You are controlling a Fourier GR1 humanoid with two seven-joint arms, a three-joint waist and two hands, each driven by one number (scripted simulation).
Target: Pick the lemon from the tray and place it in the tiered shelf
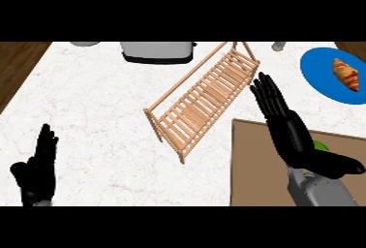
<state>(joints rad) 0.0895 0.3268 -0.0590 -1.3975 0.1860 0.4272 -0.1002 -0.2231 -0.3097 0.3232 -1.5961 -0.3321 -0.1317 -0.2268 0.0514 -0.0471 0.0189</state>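
Both hands are open. My left hand (36, 167) rests at lower left, fingers straight up. My right hand (292, 131) stretches over the tray (250, 164) at lower right, fingers straight and together. The lemon (319, 144), seemingly that green sliver, peeks out just right of its palm. The tiered shelf (204, 97) lies left of those fingertips.
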